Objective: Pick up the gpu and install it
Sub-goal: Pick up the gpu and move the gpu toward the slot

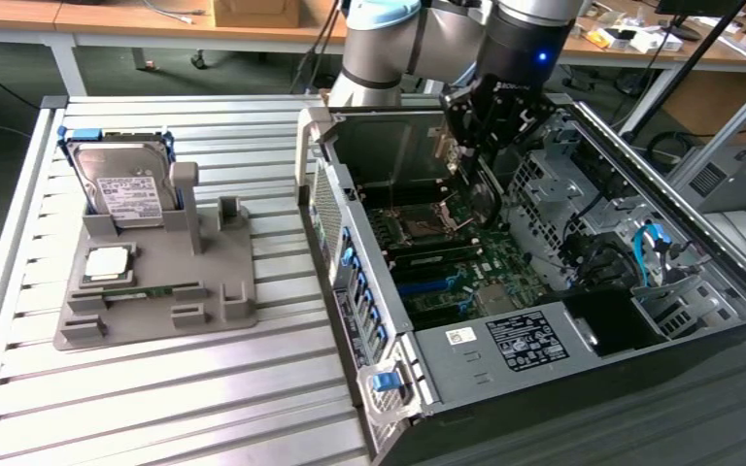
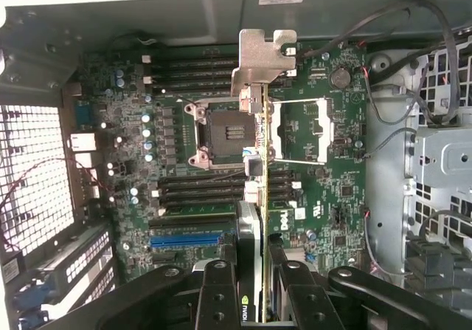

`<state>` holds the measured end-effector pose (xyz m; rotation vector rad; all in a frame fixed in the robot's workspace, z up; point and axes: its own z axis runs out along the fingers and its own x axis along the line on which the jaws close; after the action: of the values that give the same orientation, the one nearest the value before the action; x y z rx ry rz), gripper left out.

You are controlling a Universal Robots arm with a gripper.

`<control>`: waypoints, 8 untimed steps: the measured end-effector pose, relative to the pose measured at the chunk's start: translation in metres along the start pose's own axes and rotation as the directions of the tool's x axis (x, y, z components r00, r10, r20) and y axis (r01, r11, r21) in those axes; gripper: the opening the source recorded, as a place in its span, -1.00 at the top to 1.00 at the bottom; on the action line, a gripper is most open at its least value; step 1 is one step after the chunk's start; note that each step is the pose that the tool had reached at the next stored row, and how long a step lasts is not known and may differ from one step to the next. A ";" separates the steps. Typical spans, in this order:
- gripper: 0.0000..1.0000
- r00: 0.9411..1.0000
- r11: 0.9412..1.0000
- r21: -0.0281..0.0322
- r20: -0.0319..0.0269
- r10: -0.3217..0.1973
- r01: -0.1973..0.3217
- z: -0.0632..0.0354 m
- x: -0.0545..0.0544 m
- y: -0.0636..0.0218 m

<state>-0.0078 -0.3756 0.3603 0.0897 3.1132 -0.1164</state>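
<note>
My gripper (image 1: 493, 124) hangs over the open computer case (image 1: 516, 335), above the motherboard (image 1: 441, 254). It is shut on the gpu (image 1: 476, 186), a thin black card that hangs down from the fingers into the case. The wrist view looks along the gpu (image 2: 258, 190) edge-on, with its silver-grey bracket (image 2: 263, 58) at the far end. The two black fingers (image 2: 218, 293) clamp the card from both sides, so my gripper (image 2: 257, 297) is closed on it. The card floats above the motherboard (image 2: 184, 145), over the CPU socket (image 2: 227, 132) area and clear of the blue slot (image 2: 193, 238).
On the slatted metal table (image 1: 152, 388) at the exterior view's left stands a grey fixture (image 1: 152, 291). It holds a hard drive (image 1: 120, 184), a CPU (image 1: 105, 262) and a memory stick (image 1: 140, 291). Drive cages and cables (image 1: 606, 243) fill the case's right side.
</note>
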 end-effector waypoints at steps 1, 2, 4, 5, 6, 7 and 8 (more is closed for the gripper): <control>0.47 1.000 1.000 0.000 0.000 0.000 0.000 0.0004 0.000 0.0000; 0.47 1.000 1.000 0.000 0.000 0.000 0.000 0.0008 0.000 0.0001; 0.47 1.000 1.000 0.000 0.000 0.000 0.000 0.0016 0.000 0.0001; 0.47 1.000 1.000 0.000 0.000 0.000 0.000 0.0020 0.000 0.0002; 0.47 1.000 1.000 0.000 0.000 0.000 0.000 0.0024 0.000 0.0002; 0.47 1.000 1.000 0.000 0.000 0.000 0.000 0.0029 0.000 0.0002; 0.47 1.000 1.000 0.000 0.000 0.000 0.000 0.0033 0.000 0.0003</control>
<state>-0.0073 -0.3756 0.3571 0.0897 3.1132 -0.1166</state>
